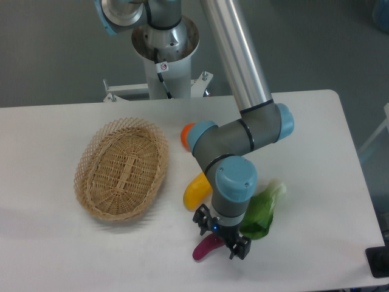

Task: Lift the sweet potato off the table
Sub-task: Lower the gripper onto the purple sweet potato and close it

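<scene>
The sweet potato is a small magenta oblong lying on the white table near the front edge. Its right end is hidden under my gripper. The gripper points straight down, low over the sweet potato. Its two fingers are spread apart, one at the upper left and one at the lower right. The jaws look open, with the sweet potato's right end between them. I cannot tell whether the fingers touch it.
A yellow oblong vegetable lies just behind the gripper. A green leafy vegetable lies to its right. An orange fruit shows behind the arm's elbow. A wicker basket stands at the left.
</scene>
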Robot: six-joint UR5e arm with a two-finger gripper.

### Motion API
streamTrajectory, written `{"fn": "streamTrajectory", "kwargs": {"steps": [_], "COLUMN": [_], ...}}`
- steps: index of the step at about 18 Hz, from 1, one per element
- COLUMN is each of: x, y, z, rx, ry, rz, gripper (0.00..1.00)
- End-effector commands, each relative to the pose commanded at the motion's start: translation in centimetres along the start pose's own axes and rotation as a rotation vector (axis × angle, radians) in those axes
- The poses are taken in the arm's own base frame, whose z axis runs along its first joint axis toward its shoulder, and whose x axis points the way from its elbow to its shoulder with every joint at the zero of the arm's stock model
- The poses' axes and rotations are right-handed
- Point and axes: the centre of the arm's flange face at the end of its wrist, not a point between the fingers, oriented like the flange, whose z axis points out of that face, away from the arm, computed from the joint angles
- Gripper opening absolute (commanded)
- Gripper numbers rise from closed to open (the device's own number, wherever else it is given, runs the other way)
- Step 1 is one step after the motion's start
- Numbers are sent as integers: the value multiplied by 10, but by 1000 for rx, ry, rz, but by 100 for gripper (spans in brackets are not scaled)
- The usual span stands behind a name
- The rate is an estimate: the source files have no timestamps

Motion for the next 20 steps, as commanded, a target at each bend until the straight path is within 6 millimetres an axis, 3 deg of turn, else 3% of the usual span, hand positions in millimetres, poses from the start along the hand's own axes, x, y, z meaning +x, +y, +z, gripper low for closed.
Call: {"fn": "streamTrajectory", "kwargs": {"steps": [2,8,11,15,20], "x": [5,11,10,9,13], "y": [-3,-6,-8,-9,-9], "z": [10,13,8,3,-22], "rx": [-28,-38,-34,-29,-26], "ry": [5,7,-1,-8,-31], "rz": [9,-19,-31,-74,-72], "gripper": [98,38,13,10,9]}}
